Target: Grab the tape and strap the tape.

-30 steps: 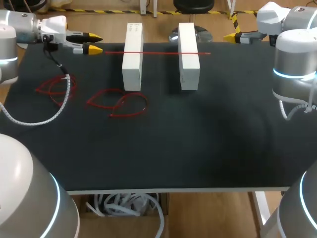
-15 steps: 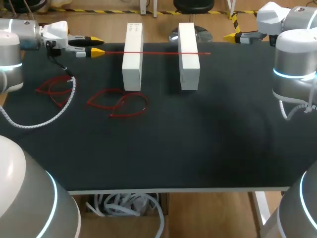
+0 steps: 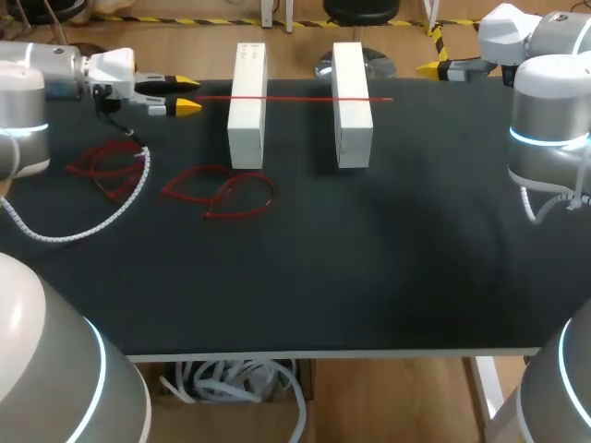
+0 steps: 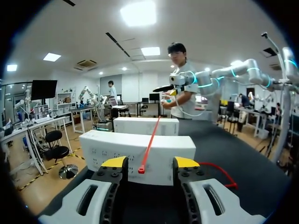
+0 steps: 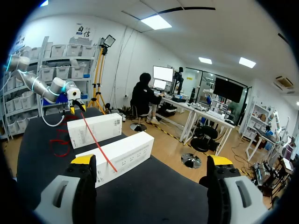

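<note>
- The red tape (image 3: 295, 98) is a thin, stiff-looking strip. It lies straight across the tops of two white blocks (image 3: 247, 106), its long axis running side to side over the bench (image 3: 369, 258).
- The left arm's fingers (image 4: 114, 162) are released, one on either side of the tape's near end and in line with its length. They do not touch it.
- The right arm's fingers (image 5: 84, 159) are spread wide and empty, well apart from the tape's far end, so the left arm looks better placed to grab it.
- The blocks are smooth and boxy, and the bench is dark and matte. Loose red loops (image 3: 222, 192) lie near the blocks.
</note>
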